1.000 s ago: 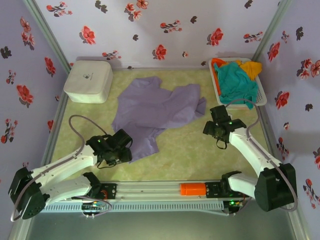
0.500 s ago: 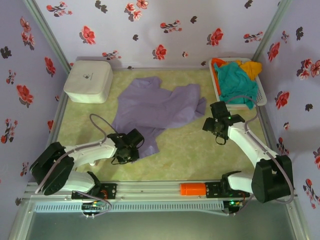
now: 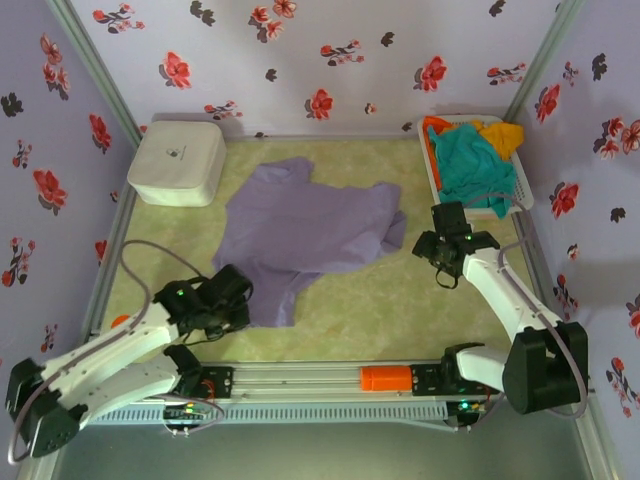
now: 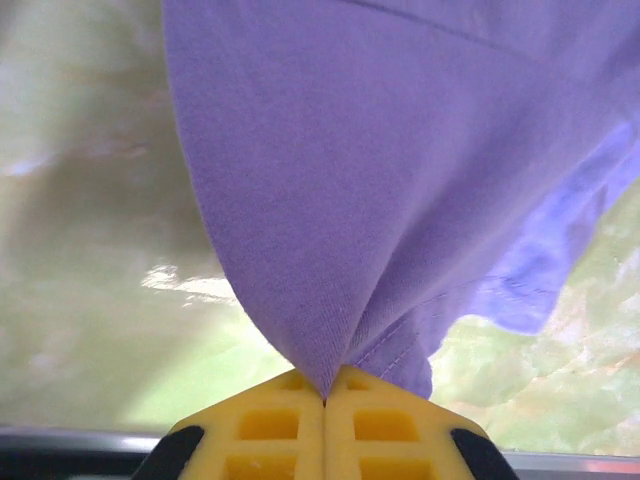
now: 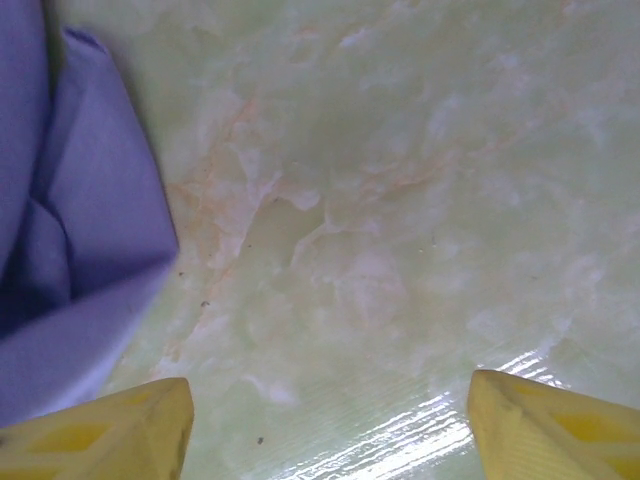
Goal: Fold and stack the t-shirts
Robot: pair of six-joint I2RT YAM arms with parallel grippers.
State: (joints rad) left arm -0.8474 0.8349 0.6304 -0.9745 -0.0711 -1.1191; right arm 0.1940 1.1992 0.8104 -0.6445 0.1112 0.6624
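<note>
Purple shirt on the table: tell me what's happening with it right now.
The left gripper is shut on the near edge of the lavender t-shirt, pinching the cloth. The shirt lies spread but rumpled on the table, not yet folded. The right gripper stands open over bare table beside the shirt's right edge, holding nothing. The teal, orange and yellow shirts sit in the white basket at the far right.

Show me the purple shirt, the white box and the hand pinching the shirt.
purple shirt (image 3: 310,225): overhead view, middle of the spread cloth.
white box (image 3: 177,163): overhead view, centre of its top.
left hand (image 4: 325,398): left wrist view, where its shut yellow fingertips pinch the shirt's edge.
</note>
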